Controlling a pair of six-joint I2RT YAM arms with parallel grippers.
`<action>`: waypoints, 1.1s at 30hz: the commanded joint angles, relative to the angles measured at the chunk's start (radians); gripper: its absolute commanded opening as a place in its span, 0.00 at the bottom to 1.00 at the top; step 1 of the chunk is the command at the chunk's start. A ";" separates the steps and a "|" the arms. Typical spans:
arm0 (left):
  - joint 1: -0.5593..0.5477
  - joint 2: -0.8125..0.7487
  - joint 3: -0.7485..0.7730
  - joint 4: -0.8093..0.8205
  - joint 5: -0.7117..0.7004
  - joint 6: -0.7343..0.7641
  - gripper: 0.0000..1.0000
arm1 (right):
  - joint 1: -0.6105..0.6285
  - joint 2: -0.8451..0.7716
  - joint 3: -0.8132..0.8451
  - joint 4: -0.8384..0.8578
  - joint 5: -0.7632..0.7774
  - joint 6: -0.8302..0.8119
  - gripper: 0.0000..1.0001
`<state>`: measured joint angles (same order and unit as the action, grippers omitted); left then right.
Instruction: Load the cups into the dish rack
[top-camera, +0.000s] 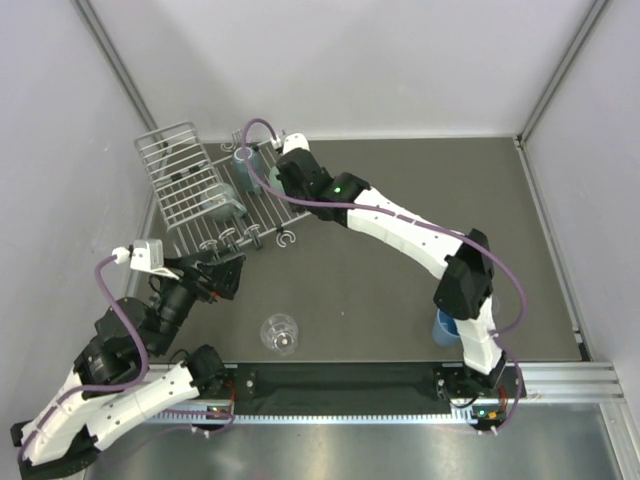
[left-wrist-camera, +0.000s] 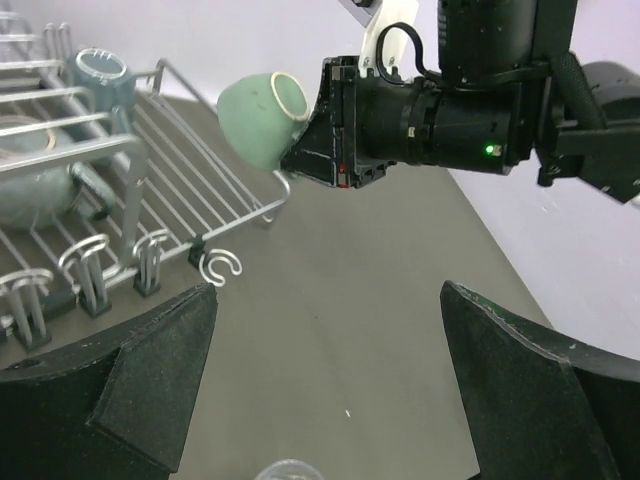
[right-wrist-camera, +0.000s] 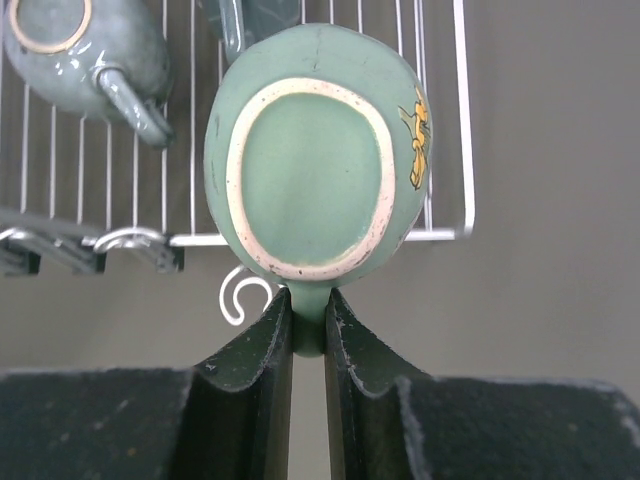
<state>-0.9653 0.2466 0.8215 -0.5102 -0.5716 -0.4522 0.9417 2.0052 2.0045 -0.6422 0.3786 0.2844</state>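
Observation:
My right gripper (right-wrist-camera: 308, 325) is shut on the handle of the mint-green mug (right-wrist-camera: 315, 150) and holds it on its side, base toward the camera, over the near right corner of the silver wire dish rack (right-wrist-camera: 440, 235). The mug also shows in the left wrist view (left-wrist-camera: 262, 117) and the top view (top-camera: 244, 158). A grey-teal mug (right-wrist-camera: 80, 40) lies on the rack's grid. My left gripper (left-wrist-camera: 325, 380) is open and empty, high over the table near a clear glass (top-camera: 280, 333). A blue tumbler (top-camera: 445, 328) stands behind the right arm's base. The cream cup is out of view.
The rack (top-camera: 190, 190) stands at the far left, with its raised slotted section toward the left wall and small hooks (left-wrist-camera: 220, 266) along its near edge. The right arm (top-camera: 400, 225) stretches diagonally over the table. White walls close the sides and the back.

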 joint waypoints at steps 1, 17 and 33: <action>-0.003 -0.015 0.044 -0.074 -0.079 -0.094 0.98 | -0.003 0.050 0.086 0.130 0.065 -0.082 0.00; -0.004 -0.092 0.057 -0.033 -0.053 -0.016 0.98 | -0.043 0.302 0.270 0.309 0.102 -0.185 0.00; -0.004 -0.053 0.077 -0.031 0.010 0.032 0.98 | -0.104 0.480 0.388 0.406 0.066 -0.194 0.00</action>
<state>-0.9653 0.1726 0.8688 -0.5549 -0.5755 -0.4496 0.8413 2.4718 2.2974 -0.3595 0.4496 0.1051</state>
